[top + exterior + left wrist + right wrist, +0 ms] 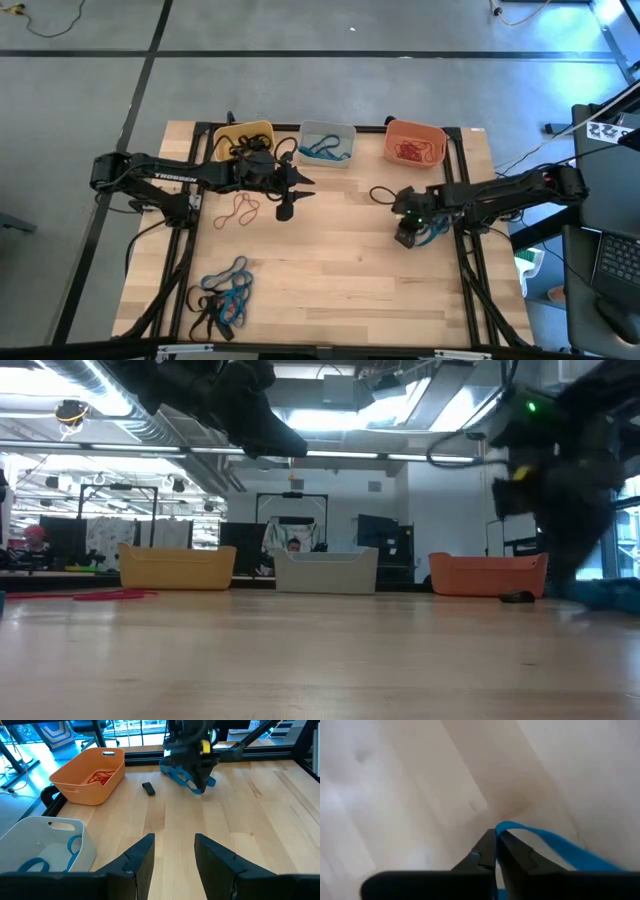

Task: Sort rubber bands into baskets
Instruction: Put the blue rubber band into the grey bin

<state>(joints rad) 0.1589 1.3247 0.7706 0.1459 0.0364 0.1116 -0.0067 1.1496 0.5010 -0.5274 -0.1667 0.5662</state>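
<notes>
Jaws on my right gripper (496, 851) are pinched shut on a blue rubber band (555, 845) low over the table's (340, 260) right side. My left gripper (172, 857) hangs open near the yellow basket (248, 133). I'd lift straight up until the loop hangs free, then carry it to the pale grey basket (327, 142), where other blue bands lie.

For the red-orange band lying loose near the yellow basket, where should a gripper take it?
On the red-orange band, grip one strand of a loop, coming straight down from above: it lies flat on the table, apart from the yellow basket.
</notes>
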